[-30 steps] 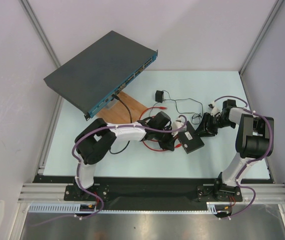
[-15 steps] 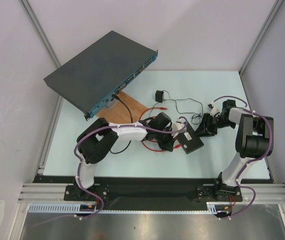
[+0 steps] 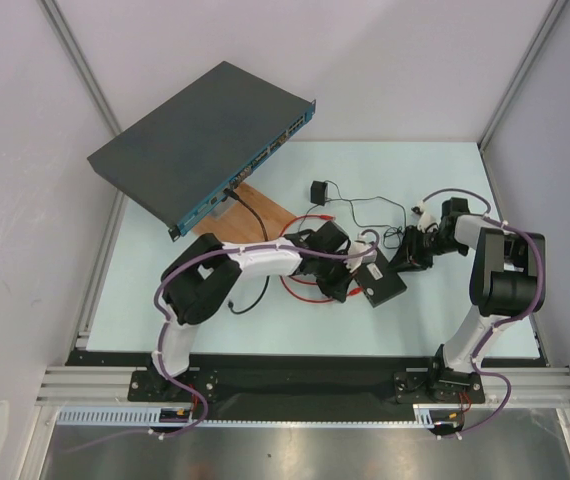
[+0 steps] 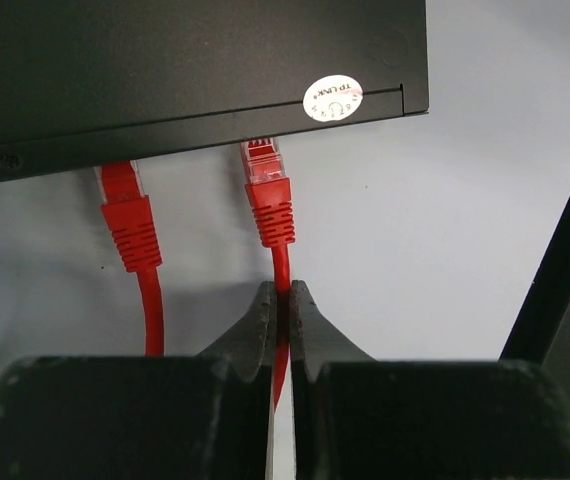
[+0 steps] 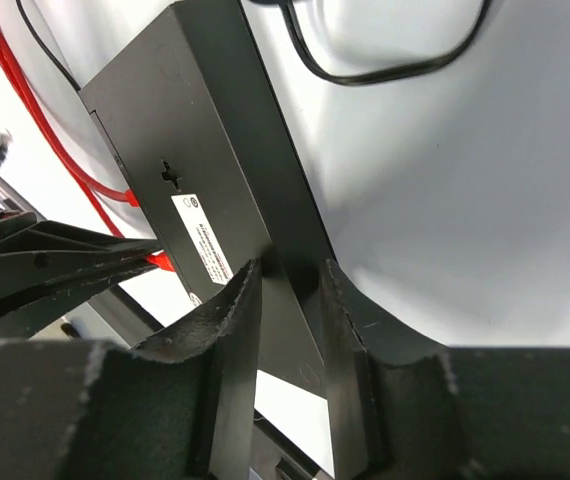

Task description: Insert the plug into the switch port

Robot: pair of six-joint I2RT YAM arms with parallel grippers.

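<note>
The small black switch box [image 3: 383, 285] lies between the arms. In the left wrist view its side edge [image 4: 185, 60] fills the top. My left gripper [image 4: 277, 290] is shut on the thin red cable just behind the plug [image 4: 266, 170]. The plug's clear tip sits at the port in the box's edge, its red boot outside. A second red plug [image 4: 125, 205] sits in a port to its left. My right gripper [image 5: 290, 275] is shut on the box's edge [image 5: 195, 140], beside its white label. In the top view the left gripper [image 3: 350, 272] and right gripper [image 3: 403, 262] flank the box.
The large dark grey rack unit [image 3: 205, 140] stands tilted at the back left on a wooden board [image 3: 262, 215], with a black cable running from it. A little black cube [image 3: 318, 190] with a thin black wire lies behind the box. The red cable loops [image 3: 300, 290] under my left wrist.
My left arm has shifted slightly to the right and forward with the cable in its grip. The black cable's loop near its forearm has moved right. The right arm and box stay put.
</note>
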